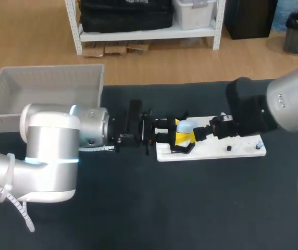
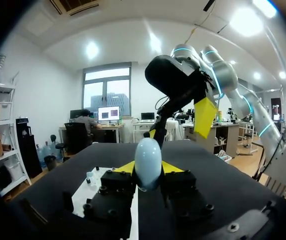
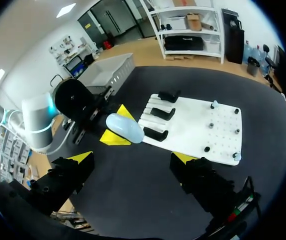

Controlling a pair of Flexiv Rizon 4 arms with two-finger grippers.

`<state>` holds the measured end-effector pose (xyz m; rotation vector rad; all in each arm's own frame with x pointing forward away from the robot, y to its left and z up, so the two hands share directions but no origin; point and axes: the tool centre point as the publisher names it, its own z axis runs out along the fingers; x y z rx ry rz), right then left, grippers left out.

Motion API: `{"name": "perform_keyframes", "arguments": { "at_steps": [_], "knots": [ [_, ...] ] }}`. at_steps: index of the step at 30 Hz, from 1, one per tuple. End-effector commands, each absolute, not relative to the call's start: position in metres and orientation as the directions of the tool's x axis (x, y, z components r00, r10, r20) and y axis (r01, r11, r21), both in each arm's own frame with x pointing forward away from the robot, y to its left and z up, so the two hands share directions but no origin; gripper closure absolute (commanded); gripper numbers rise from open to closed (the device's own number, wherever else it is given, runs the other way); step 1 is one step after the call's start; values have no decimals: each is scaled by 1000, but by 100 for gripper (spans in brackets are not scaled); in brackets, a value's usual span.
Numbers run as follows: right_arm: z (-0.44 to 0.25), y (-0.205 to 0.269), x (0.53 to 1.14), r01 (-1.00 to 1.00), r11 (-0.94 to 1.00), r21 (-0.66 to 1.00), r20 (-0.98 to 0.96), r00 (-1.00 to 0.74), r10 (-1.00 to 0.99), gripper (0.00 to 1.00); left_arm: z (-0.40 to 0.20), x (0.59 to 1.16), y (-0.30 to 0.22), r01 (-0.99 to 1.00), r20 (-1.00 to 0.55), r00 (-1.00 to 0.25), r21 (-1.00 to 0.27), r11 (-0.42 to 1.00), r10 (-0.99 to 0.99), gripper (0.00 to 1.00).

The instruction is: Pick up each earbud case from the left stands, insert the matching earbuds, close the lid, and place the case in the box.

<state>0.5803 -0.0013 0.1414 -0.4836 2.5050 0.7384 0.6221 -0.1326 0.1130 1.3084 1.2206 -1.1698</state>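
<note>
Head view: the left pincer point(image 1: 181, 133) is closed on a pale blue case point(image 1: 185, 126), gripped between its yellow tips above the white board point(image 1: 237, 148). The right pincer point(image 1: 203, 134) is just ahead of the case.

Left wrist view: both tips clamp the case, probably presenting it to the right pincer.

Right wrist view: its own pincer is wide open and empty, with the case ahead of it. No writing is legible.

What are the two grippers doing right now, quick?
Left gripper: closed, holding the pale blue earbud case.
Right gripper: open, holding nothing.
</note>
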Motion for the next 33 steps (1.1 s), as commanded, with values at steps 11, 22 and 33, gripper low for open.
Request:
{"name": "perform_keyframes", "arguments": {
  "at_steps": [11,22,33],
  "knots": [
    [131,4,591,-415,822,389,-537,-827,-163,0,112,622,-133,999,-997,41,38,-33,72,100],
    [126,4,600,-391,835,387,-537,-832,-141,0,112,622,-133,999,-997,41,38,-33,72,100],
    [124,4,606,-373,843,389,-538,-834,-121,0,112,622,-133,999,-997,41,38,-33,72,100]
  ]
}}
